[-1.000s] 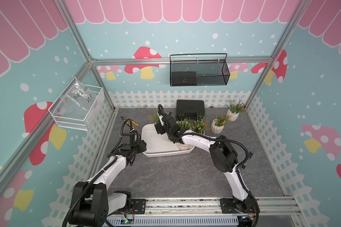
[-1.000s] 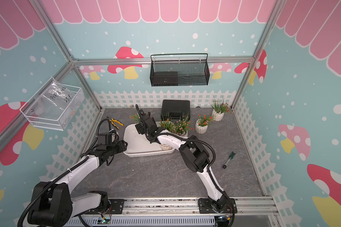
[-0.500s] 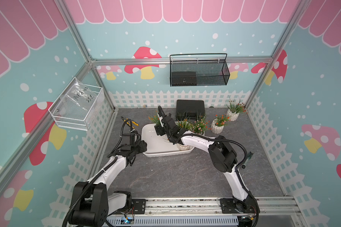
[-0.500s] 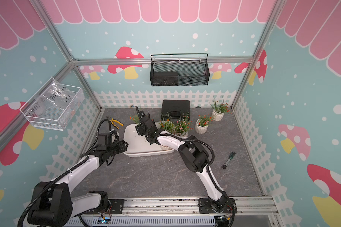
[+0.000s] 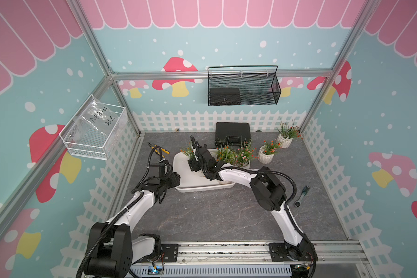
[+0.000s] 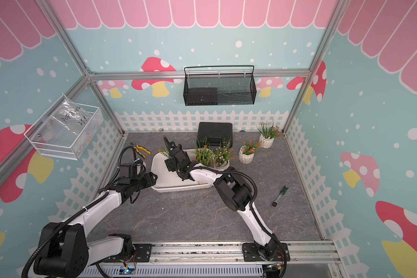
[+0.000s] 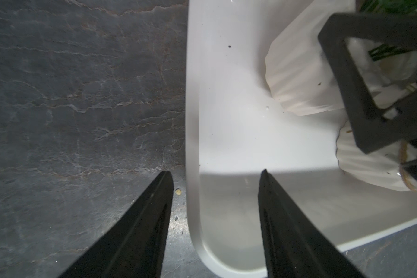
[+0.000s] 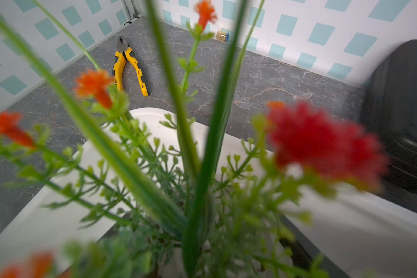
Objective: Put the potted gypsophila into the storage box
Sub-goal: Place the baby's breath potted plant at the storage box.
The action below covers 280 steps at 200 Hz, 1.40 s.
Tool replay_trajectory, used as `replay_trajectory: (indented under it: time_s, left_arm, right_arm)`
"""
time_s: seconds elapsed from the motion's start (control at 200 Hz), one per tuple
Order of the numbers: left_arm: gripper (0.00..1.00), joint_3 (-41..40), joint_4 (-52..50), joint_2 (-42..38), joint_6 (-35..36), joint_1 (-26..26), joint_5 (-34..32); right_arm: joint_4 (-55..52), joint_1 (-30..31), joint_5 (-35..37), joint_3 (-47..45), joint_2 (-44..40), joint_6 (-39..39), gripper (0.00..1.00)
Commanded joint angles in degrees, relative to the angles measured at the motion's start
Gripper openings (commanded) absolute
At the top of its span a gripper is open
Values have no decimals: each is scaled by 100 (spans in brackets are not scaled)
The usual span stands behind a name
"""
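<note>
The white storage box lies left of the table's middle. My right gripper reaches over its far left part, shut on a white ribbed pot of potted gypsophila whose orange-flowered sprigs fill the right wrist view. Two more pots, one green and orange and one pink, stand at the box's far right end. Two others stand on the table to the right. My left gripper is open, one finger outside the box's left rim and one inside.
A black hard case sits behind the box. Yellow pliers lie at the back left and a screwdriver at the right. A black mesh basket hangs on the back wall, a white wire basket on the left wall.
My right gripper has shifted a little lower and nearer with the pot in it. The left arm has not moved.
</note>
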Motion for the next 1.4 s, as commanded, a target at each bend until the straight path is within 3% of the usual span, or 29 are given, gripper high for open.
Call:
replay_trajectory:
  time_s: [0.0,0.575,0.921,1.126,1.396]
  left_arm:
    - [57,-77,85,-87,-49,-26,63]
    - [57,-64,75,-56,-34,-39,56]
    - [57,-51,58,-56,-28,-41,32]
    - [57,-51,50,-74,-30,-39,37]
    - [57,-76,68,-197,-38,-52,43]
  right_arm:
    - [288,-94,304,18,-32,147,69]
    - [13,-444,608,254,331,335,71]
    - [-492,-452,428,749,545,215,88]
    - [-657,-402,274,789,201,182,92]
    - [-796,-239,3,429,-841,-94,90]
